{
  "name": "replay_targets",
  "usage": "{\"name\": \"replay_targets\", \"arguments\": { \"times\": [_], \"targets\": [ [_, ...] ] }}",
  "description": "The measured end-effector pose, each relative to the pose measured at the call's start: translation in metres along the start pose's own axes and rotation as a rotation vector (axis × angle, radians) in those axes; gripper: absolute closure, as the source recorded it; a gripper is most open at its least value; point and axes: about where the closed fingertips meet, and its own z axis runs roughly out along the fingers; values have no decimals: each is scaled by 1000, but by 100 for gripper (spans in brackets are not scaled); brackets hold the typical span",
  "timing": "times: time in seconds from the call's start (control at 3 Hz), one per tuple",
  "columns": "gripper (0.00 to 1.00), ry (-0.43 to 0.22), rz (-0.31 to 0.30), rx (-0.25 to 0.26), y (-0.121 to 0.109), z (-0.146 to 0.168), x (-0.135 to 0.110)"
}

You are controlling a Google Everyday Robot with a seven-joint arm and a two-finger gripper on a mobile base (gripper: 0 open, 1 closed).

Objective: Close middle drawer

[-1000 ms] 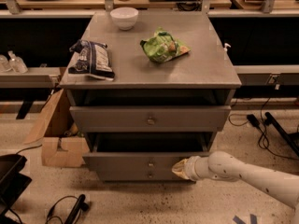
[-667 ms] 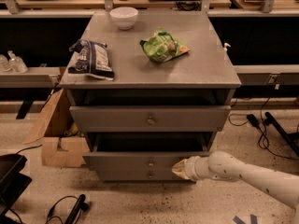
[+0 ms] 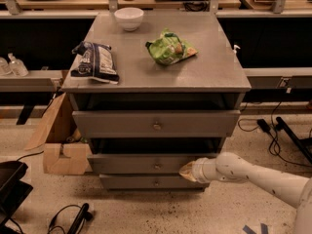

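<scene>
The middle drawer (image 3: 146, 163) is a low grey front with a small brass knob (image 3: 157, 166), below the taller, wider top drawer front (image 3: 156, 124) and above the narrowest bottom front (image 3: 151, 182). It stands a little out from the cabinet, with a dark gap above it. My gripper (image 3: 188, 171), on a white arm reaching in from the lower right, rests against the right end of the middle drawer's front.
On the cabinet top (image 3: 209, 72) lie a white bowl (image 3: 129, 18), a dark snack bag (image 3: 94, 61) and a green chip bag (image 3: 169, 48). A cardboard box (image 3: 61, 147) stands on the left of the cabinet. Cables (image 3: 68, 218) lie on the floor, with more on the right (image 3: 273, 130).
The middle drawer has slid inward toward the cabinet, with my gripper moving in against it. The bottom drawer front now shows beneath it.
</scene>
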Motion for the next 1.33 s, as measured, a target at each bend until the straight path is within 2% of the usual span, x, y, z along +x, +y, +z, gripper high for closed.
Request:
{"name": "replay_targets", "arguments": {
  "times": [1.0, 1.33],
  "targets": [
    [12, -2, -1, -11, 5, 5, -2],
    [0, -3, -1, -14, 7, 6, -2]
  ]
}}
